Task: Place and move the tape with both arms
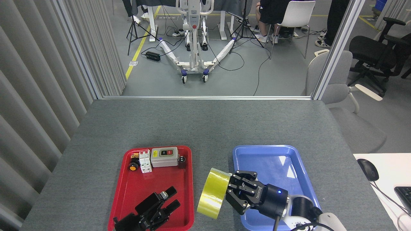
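My right fingers (231,192) grip the tape (212,193) — a wide yellow roll held on edge, lifted over the strip of grey tabletop (205,125) between the red tray (128,189) and the blue tray (273,160). The roll tilts slightly, its upper rim leaning toward the blue tray, its broad yellow band facing my head. The black fingers close on the roll's right-hand side, and a blue light glows on the body behind them, above the middle of the blue tray.

My left fingers (169,199) hang over the near part of the red tray, spread apart and holding nothing — well clear of the tape. At the far end of that tray sits a row of parts: a small orange-capped button (133,166), a white circuit breaker (145,161), a grey switch box (164,157) with one black and one red button, and a small dark piece (182,159) just beside it. The blue tray carries nothing besides my arm's shadow and some glare.

Past the tabletop's far edge, a white wheeled frame (193,61) stands on the grey floor among cables, and a white chair (297,16) stands beyond.
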Available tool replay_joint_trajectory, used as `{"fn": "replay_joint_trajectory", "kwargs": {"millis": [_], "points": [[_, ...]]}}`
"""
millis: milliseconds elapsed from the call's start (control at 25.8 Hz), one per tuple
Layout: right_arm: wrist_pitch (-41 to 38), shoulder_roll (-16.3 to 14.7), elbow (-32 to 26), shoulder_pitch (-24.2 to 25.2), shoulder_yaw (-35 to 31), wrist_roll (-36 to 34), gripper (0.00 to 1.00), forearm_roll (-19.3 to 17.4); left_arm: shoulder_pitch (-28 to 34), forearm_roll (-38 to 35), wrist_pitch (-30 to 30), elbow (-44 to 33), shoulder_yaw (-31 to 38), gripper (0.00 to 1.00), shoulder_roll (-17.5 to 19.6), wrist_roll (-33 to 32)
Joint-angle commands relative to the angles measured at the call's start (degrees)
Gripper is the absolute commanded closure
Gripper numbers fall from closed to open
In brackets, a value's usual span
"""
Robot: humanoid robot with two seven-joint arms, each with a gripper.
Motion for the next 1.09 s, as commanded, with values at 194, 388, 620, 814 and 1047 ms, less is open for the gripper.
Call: {"fn": "replay_joint_trajectory", "kwargs": {"millis": [194, 388, 620, 814, 1047], "points": [[-0.1, 12.2, -0.7, 4.3, -35.3, 8.8, 0.76, 7.6, -0.1, -10.4, -11.5, -2.1, 3.2, 0.0, 0.3, 12.0], [17.9, 12.0, 0.4, 3.8, -37.4, 9.1, 0.75, 21.8, 0.5, -39.5, -15.1, -5.7, 3.2, 0.0, 0.2, 25.8], [38.3, 6.2, 3.7, -0.4, -26.4, 25.4, 0.7, 23.7, 0.6, -90.4, -1.3, -8.0, 0.5, 0.0, 0.0, 43.5], [42.8, 4.3, 9.0, -3.9, -20.9, 26.8, 0.7, 23.5, 1.4, -92.9, 9.8, -9.4, -4.0, 0.0, 1.0, 47.8], [44.0, 0.7, 18.5, -8.3, -15.7, 27.2, 0.69, 23.2, 1.4, -80.7, 9.6, -8.7, -2.7, 0.0, 0.7, 47.8]]}}
